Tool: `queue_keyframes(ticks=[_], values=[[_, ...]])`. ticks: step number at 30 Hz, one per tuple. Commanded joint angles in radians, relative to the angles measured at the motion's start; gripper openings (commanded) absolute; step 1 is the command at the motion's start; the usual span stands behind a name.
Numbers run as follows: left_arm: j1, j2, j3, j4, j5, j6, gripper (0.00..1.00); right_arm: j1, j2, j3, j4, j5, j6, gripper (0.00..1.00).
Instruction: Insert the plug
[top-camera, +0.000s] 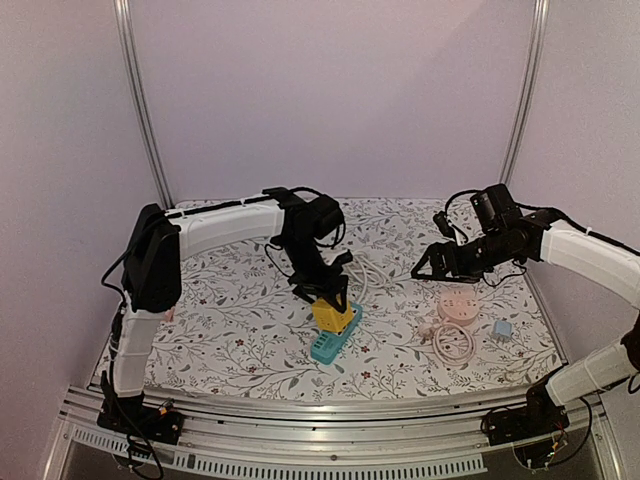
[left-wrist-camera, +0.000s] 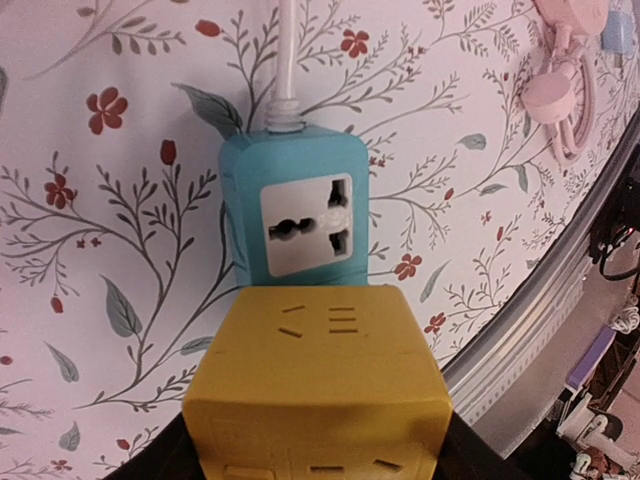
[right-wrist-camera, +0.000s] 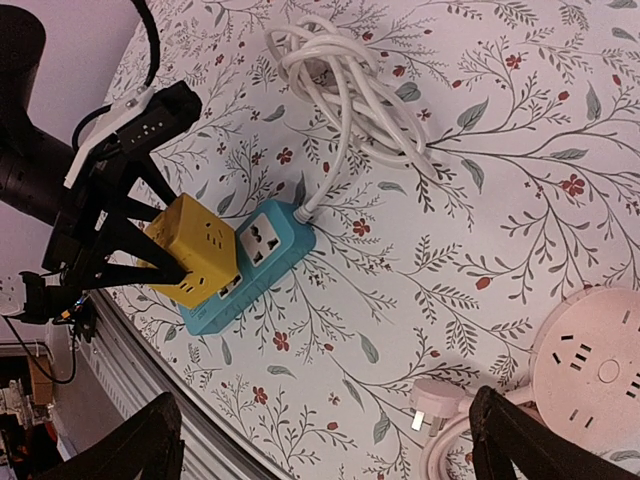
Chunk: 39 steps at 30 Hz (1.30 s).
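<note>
Teal plastic marks the power strip (top-camera: 325, 350), which lies on the floral counter (top-camera: 230, 330) near the middle, running from near-left to far-right. To its right, toward the near edge, a coiled pink cord (top-camera: 455, 345) and a small pale-blue plug (top-camera: 501, 329) sit just beside each other. The yellow cube adapter (top-camera: 330, 316) rests on the strip's middle; whether its pins are fully in cannot be told. The left jaws are closed partway on the cube, one finger pressed to each side. Just beyond the cube, one white socket (left-wrist-camera: 310, 222) on the strip is bare. A round pink socket hub (top-camera: 458, 305) lies just beyond the pink cord. Farther back, the strip's white cable (top-camera: 368, 268) lies bundled. The right jaws hang spread wide and empty above the counter, beyond the pink hub.
</note>
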Motion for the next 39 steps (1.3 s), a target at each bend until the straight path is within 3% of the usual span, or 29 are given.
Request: queue_keyframes(ticks=[1, 39], values=[[-0.011, 0.002, -0.001, 0.0, -0.018, 0.023, 0.0, -0.003, -0.016, -0.014, 0.005, -0.007, 0.005, 0.99], [-0.171, -0.036, 0.007, 0.028, -0.372, -0.115, 0.0, -0.004, 0.0, -0.016, -0.009, -0.031, -0.008, 0.99]])
